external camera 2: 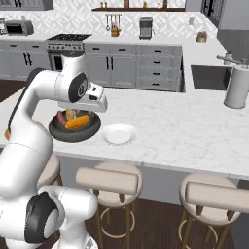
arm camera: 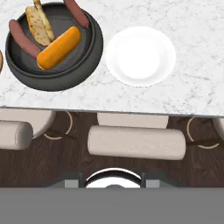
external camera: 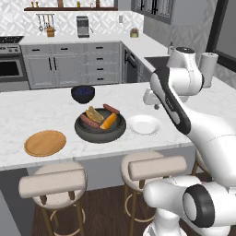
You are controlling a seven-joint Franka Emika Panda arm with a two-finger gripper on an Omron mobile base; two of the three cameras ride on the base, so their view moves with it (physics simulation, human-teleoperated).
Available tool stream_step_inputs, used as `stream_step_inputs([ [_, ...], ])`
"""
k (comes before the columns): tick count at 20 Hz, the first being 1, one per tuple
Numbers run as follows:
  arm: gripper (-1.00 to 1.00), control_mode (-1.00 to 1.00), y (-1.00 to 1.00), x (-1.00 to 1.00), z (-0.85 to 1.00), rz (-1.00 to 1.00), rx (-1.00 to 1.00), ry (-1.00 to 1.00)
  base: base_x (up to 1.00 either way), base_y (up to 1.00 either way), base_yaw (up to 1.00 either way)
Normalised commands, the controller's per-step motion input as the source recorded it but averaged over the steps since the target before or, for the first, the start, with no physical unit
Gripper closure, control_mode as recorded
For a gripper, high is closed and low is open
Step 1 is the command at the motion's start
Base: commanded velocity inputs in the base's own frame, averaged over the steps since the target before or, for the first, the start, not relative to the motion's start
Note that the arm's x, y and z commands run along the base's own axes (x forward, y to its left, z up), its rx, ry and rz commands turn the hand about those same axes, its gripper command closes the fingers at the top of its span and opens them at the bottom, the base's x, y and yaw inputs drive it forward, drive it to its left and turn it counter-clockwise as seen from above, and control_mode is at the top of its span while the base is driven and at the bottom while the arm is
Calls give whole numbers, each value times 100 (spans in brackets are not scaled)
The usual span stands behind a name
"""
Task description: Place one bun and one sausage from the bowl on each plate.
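Buns and sausages are being held in the bowl (arm camera: 54,46) at upper left — white plate (arm camera: 141,55) just beside; the jaws' state cannot be told.

light: bright, even, diffuse | shadows: soft, faint under wide dark grey-black bowl (external camera: 100,131) on white marble counter (external camera: 41,113) | glare: none | focus: slightly soft, low-res render

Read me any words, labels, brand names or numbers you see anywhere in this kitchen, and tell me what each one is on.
No readable text anywhere.
Wide dark grey-black round bowl, small glossy white plate, flat tan wooden plate, small dark blue bowl: no markings.
Coffee machine and microwave on the back counter: too small to show any lettering.
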Motion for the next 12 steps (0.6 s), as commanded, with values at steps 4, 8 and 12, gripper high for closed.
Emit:
stream_step_inputs([
  [4, -100, -100, 32, 31, 0, 0, 0, -4, 0, 0, 0],
  [8, -100, -100, 72, 72, -16, -11, 7, 0, 0, 0, 0],
  [12, -100, -100, 37, 88, -16, -14, 28, 3, 0, 0, 0],
])
